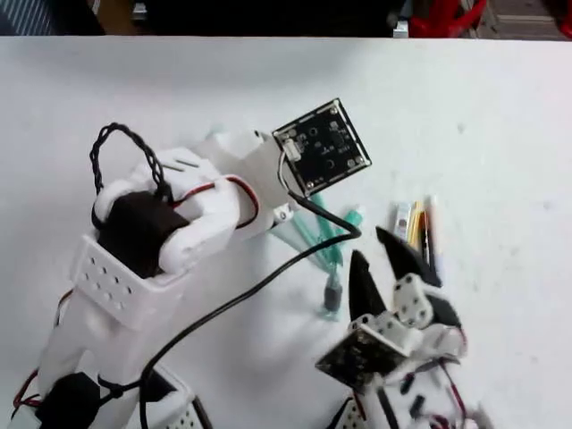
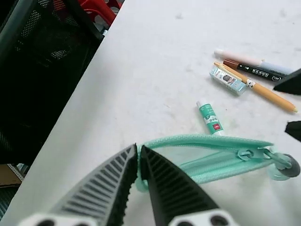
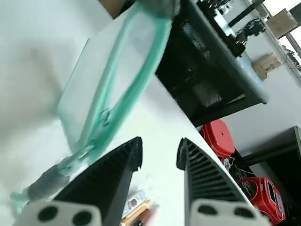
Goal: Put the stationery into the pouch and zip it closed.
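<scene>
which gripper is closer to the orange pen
Right. The right gripper is open just beside the orange pen; the left gripper pinches the pouch at its far end.

This looks like a robotics lab or workshop, though little of the room can be seen. A white table (image 1: 179, 80) holds a robot arm (image 1: 152, 241) with a bare circuit board (image 1: 322, 147) and loose wires (image 1: 223, 313). Beyond the table, at about one o'clock, sits red plastic gear (image 1: 447, 16). A black mesh cabinet (image 3: 207, 89) and a cardboard box (image 3: 282, 19) stand nearby.
</scene>
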Controlling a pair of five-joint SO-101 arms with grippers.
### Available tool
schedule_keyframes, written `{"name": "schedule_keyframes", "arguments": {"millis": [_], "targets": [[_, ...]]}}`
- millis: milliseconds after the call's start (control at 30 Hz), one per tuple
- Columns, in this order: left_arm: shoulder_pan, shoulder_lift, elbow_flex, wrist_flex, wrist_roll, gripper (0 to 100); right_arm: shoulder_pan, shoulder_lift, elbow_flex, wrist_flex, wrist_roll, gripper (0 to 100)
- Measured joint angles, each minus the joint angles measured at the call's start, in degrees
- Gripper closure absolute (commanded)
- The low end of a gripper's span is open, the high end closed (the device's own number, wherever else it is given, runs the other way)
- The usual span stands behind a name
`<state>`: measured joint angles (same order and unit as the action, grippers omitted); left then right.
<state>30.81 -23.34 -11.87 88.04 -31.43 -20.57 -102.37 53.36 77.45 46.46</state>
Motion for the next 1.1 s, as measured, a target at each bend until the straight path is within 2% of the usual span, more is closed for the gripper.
{"name": "schedule_keyframes", "arguments": {"millis": [100,300,433,633,833,967,1100], "targets": [[0.0,0.0,0.0,0.0,0.0,98,0.35,0.44,3.34,0.53,0.18,85.8],[-0.09,0.0,0.0,0.0,0.0,98,-4.48,-0.97,3.6,6.68,-4.22,70.0],[-1.14,0.0,0.0,0.0,0.0,98,-5.8,-0.88,1.14,8.7,-7.12,73.5],[-1.93,-0.09,0.0,-0.09,0.0,98,-14.86,4.57,-4.13,14.59,-7.47,77.3],[-1.93,-0.09,0.0,-0.09,0.0,98,-15.47,16.97,-3.6,10.9,-8.7,77.2],[-1.93,-0.09,0.0,-0.09,0.0,98,-15.38,19.6,-2.64,8.97,-11.16,77.5],[-1.93,-0.09,0.0,-0.09,0.0,98,-11.25,19.78,-1.14,8.53,-11.34,89.1]]}}
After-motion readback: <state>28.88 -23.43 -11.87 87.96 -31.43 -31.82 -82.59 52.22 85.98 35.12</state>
